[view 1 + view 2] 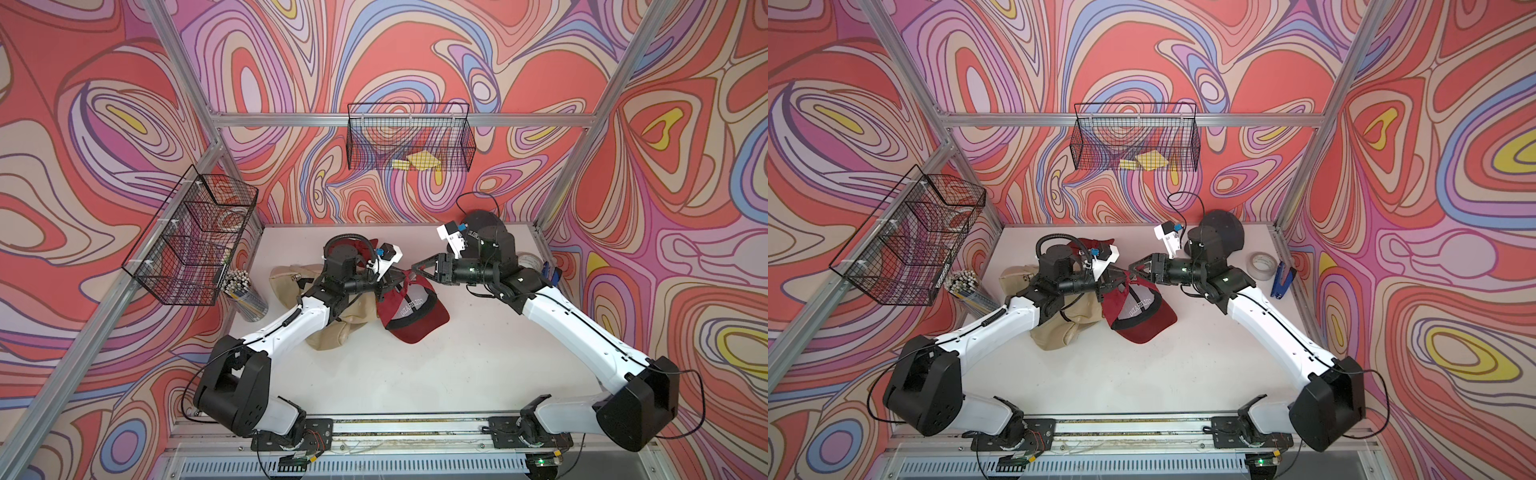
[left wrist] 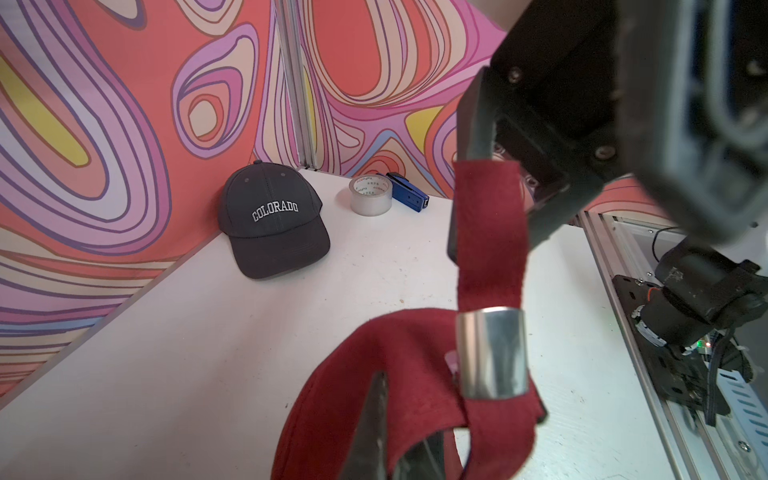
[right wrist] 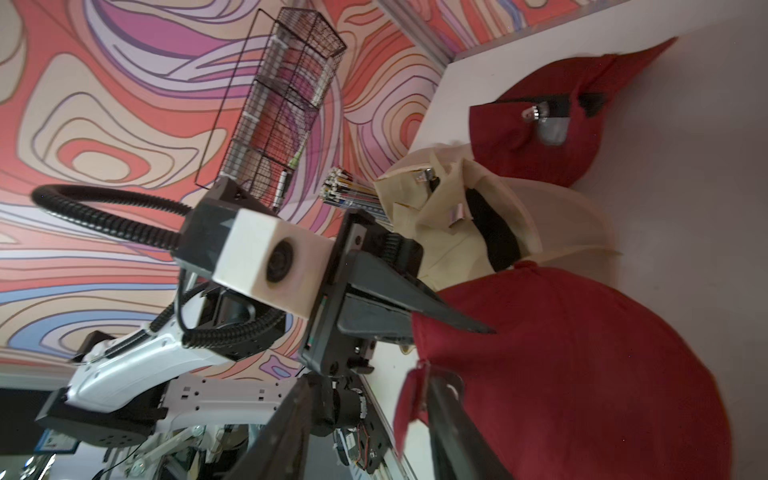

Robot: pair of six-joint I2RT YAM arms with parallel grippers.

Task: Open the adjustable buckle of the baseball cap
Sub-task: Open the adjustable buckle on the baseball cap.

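Red cap (image 1: pixel 411 311) sits at frame centre in both top views, on the white table (image 1: pixel 415 374), brim toward lower right. We note the left gripper (image 3: pixel 453 326) clamped on its rear fabric. Right gripper (image 1: pixel 419 268) stands partly open, with the strap (image 2: pixel 488 232) end between its fingers. The strap is threaded through the silver buckle (image 2: pixel 490 353).

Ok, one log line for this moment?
left gripper: shut on red cap | right gripper: open around strap end | buckle: strap threaded through

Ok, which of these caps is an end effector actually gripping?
The red cap with the white front panel; the left end effector is shut on its back edge. No other cap is held.
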